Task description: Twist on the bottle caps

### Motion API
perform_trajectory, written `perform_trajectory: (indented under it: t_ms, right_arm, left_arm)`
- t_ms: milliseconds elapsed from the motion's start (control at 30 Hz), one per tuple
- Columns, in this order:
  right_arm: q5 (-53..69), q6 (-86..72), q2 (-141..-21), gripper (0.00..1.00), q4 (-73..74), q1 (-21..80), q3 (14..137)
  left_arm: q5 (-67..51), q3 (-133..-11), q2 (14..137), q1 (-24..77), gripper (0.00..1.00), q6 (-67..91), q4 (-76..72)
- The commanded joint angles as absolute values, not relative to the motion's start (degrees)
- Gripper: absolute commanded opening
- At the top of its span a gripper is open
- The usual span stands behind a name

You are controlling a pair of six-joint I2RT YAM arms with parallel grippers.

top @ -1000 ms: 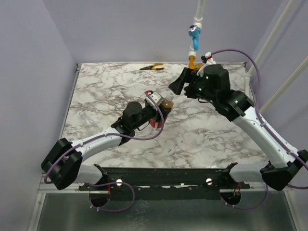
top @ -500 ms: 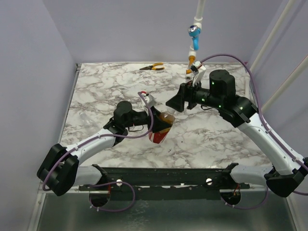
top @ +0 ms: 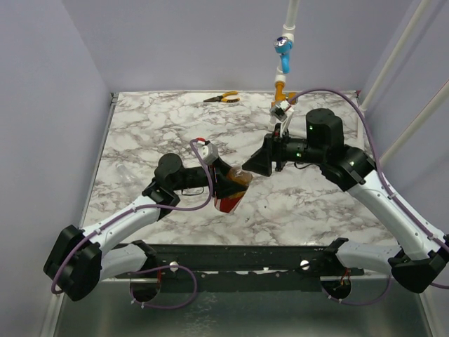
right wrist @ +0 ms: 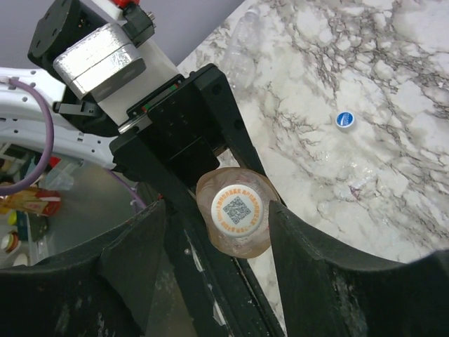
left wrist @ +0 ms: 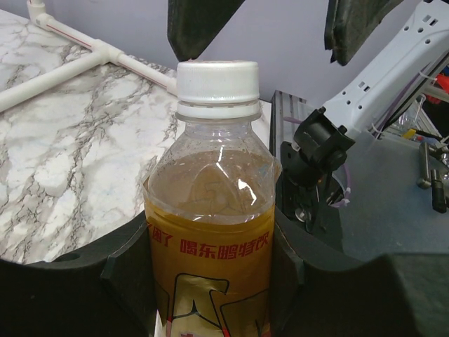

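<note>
Yellow label [left wrist: 210, 281] on the bottle [left wrist: 210, 182] reads 喝东鹏特饮 in red.

bottle [left wrist: 210, 210] base cut off, sides hidden

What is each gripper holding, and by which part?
The left gripper holds the bottle by its labelled body, leaving the white cap free. The right gripper holds nothing: it stands open on either side of the cap, not gripping it.

Pale lavender walls [top: 175, 42], white marble tabletop [top: 140, 133]
</note>
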State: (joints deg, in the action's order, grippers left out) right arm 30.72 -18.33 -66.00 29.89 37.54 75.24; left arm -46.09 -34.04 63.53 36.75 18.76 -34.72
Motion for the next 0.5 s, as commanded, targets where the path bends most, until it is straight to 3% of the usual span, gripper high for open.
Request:
perform_trajectory:
  t_ms: [0,67,467]
  right_arm:
    - [35.72,-18.55,-65.71,0.61,27.13,37.35,73.76]
    - [36.75,-18.97,-66.17,0.56,26.79,37.33,73.84]
    - [33.72,-17.93,-67.17,0.57,28.22,37.35,73.78]
  left_arm:
    - [-48.03,-34.39,63.28,36.43,0.25,17.7,-36.21]
    - [-47.82,-34.49,63.11,36.47,0.25,17.59,-36.21]
    - [-47.7,-34.62,61.64,36.44,0.25,17.49,-35.95]
